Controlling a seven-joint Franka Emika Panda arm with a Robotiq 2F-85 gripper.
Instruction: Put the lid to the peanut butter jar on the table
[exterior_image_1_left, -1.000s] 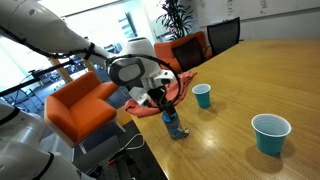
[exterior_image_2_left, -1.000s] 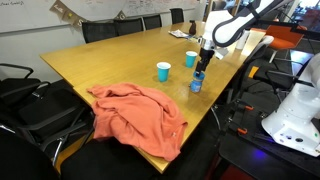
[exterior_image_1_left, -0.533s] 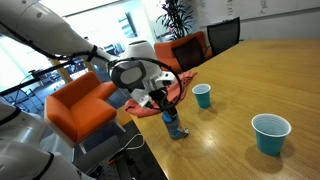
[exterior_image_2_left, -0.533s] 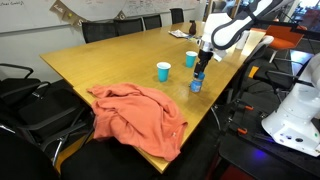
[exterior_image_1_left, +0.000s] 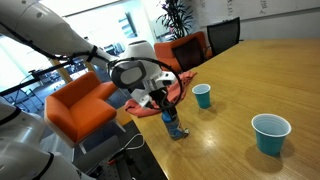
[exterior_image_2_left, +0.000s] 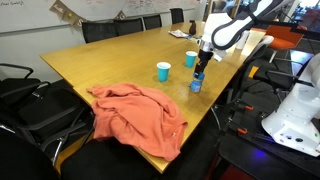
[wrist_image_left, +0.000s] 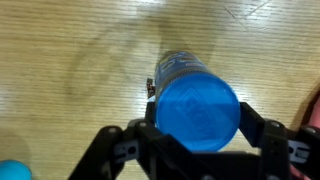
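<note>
Wooden table (exterior_image_2_left: 110, 60), near its edge: the gripper (wrist_image_left: 197, 126) hangs directly above the upright peanut butter jar (exterior_image_1_left: 174, 127), fingers closed against opposite sides of the blue lid (wrist_image_left: 198, 104).

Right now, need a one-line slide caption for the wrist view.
Wrist view, looking down: the tool straddles the blue lid atop the peanut butter jar, which stands on the wooden table.

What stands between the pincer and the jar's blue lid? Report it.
Nothing visible: in the wrist view the pincer straddles the blue lid, which is on the peanut butter jar.
</note>
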